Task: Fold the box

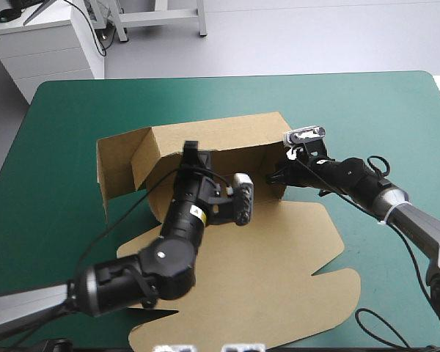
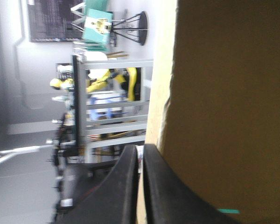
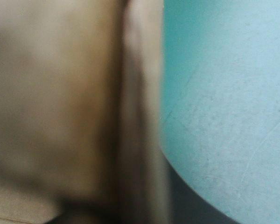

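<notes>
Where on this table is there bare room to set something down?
Bare teal-green cover lies between the box and the far edge, and along the left edge. The middle is crowded: the left gripper and right gripper are at the box's raised walls, and its flat lid fills the near side.

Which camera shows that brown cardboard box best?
The high view: nearly all of the brown cardboard box shows, walls raised, lid flat. The left wrist view catches one wall's edge; the right, a blurred brown wall beside teal-green cover.
</notes>
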You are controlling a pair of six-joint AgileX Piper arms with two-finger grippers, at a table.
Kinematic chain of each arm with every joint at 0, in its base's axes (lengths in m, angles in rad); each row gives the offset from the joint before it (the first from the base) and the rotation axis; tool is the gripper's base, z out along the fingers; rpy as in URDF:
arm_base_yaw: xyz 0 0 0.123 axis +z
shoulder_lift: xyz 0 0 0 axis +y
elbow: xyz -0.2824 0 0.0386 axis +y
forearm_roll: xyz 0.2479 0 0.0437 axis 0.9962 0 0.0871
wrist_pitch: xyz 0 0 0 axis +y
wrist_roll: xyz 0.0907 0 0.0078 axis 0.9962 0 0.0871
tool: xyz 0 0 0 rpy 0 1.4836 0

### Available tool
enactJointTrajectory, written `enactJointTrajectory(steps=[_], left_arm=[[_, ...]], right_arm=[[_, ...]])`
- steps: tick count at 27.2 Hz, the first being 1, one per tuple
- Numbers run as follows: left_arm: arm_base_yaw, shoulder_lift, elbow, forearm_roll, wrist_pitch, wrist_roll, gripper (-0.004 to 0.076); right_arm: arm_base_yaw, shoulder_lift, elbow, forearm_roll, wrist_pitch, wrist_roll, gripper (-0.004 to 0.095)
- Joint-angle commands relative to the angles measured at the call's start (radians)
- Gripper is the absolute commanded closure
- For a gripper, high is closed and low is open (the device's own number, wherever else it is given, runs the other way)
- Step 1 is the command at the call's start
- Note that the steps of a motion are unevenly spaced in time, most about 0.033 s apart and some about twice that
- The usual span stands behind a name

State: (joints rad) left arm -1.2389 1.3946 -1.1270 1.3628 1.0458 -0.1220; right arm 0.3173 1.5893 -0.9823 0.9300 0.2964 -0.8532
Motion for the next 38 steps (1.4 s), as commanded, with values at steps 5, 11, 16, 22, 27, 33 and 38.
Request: enactJointTrajectory(steps=[5,11,16,22,27,33,38], left_arm=[[0.32,-0.224,-0.175,-0.457,-0.217,0.186,0.071],[0.686,-0.315,-0.177,-0.846,-0.296,0.385,0.071],[1.039,-0.349,-0.177,-1.321,-0.403,0.602,0.071],[1.425,-0.357,-0.124,-1.843,-0.423,0.798,0.071],[1.582,-0.377,0.043,-2.294,-0.425,1.085,0.071],[1.586,-0.373,0.144,-2.391,-0.469,1.186,0.071],[1.586,-0.373,0.142,-2.418,-0.46,1.206,0.071]], right_arm=[[-0.001,-0.018,-0.023,0.011,-0.012,0.014,0.092],[-0.001,-0.018,-0.023,-0.055,-0.011,0.083,0.092],[-0.001,-0.018,-0.023,-0.191,-0.008,0.208,0.092],[-0.001,-0.018,-0.037,-0.398,0.016,0.407,0.092],[-0.001,-0.018,-0.148,-0.635,0.155,0.62,0.0919],[-0.001,-0.018,-0.326,-0.816,0.463,0.769,0.092],[-0.001,-0.012,-0.424,-0.908,0.633,0.823,0.092]])
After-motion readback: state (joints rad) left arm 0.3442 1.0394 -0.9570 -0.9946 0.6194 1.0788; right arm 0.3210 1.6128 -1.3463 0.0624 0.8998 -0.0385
